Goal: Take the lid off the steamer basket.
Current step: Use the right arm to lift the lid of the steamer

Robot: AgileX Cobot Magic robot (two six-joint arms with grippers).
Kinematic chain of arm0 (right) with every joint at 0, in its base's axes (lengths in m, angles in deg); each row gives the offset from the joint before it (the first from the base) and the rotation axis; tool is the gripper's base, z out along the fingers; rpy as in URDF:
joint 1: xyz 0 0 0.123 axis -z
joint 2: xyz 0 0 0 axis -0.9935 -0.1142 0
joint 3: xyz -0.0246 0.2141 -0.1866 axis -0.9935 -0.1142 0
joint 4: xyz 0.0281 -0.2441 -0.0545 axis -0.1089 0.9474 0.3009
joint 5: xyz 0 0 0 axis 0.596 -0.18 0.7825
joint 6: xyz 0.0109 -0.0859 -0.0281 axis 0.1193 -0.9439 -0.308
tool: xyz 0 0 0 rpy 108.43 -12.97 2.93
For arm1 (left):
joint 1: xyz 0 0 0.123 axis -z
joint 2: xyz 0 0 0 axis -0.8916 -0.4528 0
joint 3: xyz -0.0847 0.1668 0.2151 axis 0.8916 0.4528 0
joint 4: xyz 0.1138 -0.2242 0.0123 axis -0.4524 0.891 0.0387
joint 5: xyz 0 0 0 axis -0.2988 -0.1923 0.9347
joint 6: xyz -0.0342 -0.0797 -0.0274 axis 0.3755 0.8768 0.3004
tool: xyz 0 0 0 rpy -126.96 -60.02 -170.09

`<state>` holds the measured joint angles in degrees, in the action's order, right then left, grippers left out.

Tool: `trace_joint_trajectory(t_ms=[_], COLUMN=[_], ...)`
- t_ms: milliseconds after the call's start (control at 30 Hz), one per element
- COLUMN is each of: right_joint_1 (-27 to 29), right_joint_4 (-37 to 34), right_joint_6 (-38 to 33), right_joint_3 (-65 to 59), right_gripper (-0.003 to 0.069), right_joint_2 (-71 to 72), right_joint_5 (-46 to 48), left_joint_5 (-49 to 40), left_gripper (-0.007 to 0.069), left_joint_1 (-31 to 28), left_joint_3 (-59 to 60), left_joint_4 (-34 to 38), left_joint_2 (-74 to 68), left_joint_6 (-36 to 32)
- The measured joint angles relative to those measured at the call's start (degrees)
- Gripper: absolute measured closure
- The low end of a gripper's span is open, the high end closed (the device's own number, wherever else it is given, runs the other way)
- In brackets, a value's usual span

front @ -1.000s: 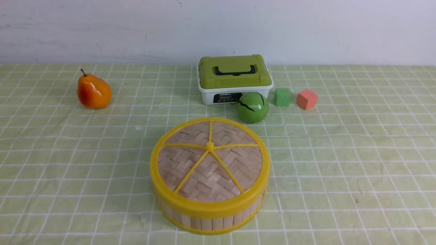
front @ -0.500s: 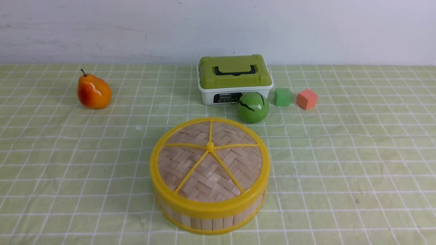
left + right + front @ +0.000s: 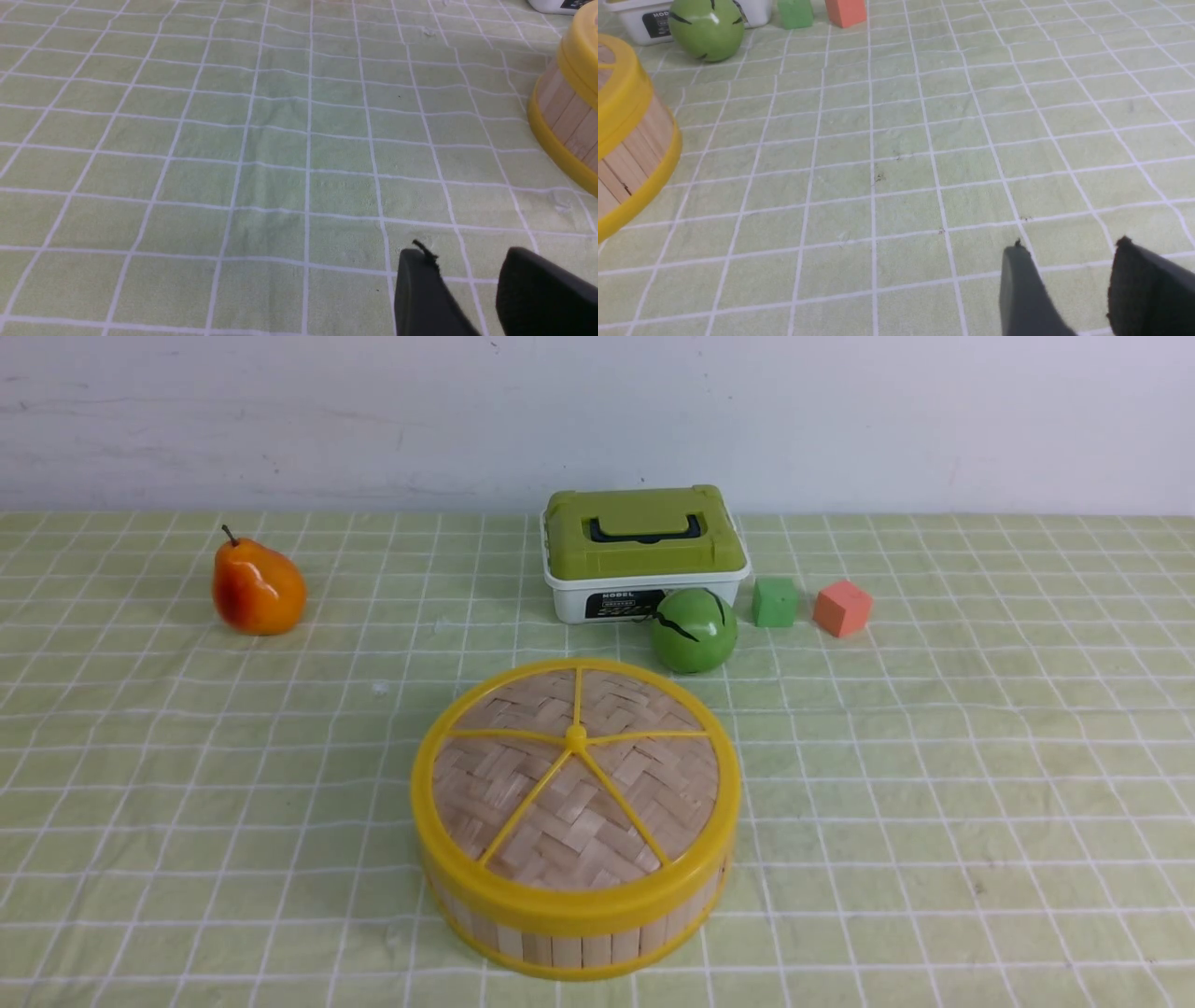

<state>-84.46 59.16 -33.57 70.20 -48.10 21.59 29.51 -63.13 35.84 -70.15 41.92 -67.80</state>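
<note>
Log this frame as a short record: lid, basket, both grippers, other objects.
lid: round woven bamboo lid with yellow rim, on the basket
basket: round wooden-slat steamer basket, on the cloth
left gripper: black left gripper, open, nothing held
right gripper: black right gripper, open, nothing held
others: orange pear, green striped ball, olive-lidded white box, green cube, coral cube

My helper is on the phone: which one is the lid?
On the checked cloth sits a round wooden-slatted steamer basket. Its lid is the woven bamboo disc on top, yellow-rimmed, with a central knob, unlike the olive-green rectangular box lid behind.
</note>
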Motion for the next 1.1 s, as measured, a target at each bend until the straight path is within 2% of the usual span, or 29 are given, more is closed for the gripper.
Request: trace_joint_trajectory(t_ms=[1100], right_joint_1=[0.0], right_joint_4=[0.9], right_joint_6=[0.0], right_joint_3=[0.0], right_gripper=[0.0418], right_joint_2=[0.0], right_joint_5=[0.0], left_joint_5=[0.0], left_gripper=[0.0386], left_joint_1=[0.0], left_joint_3=[0.0], left_joint_4=[0.0], left_joint_2=[0.0], left_joint_6=[0.0])
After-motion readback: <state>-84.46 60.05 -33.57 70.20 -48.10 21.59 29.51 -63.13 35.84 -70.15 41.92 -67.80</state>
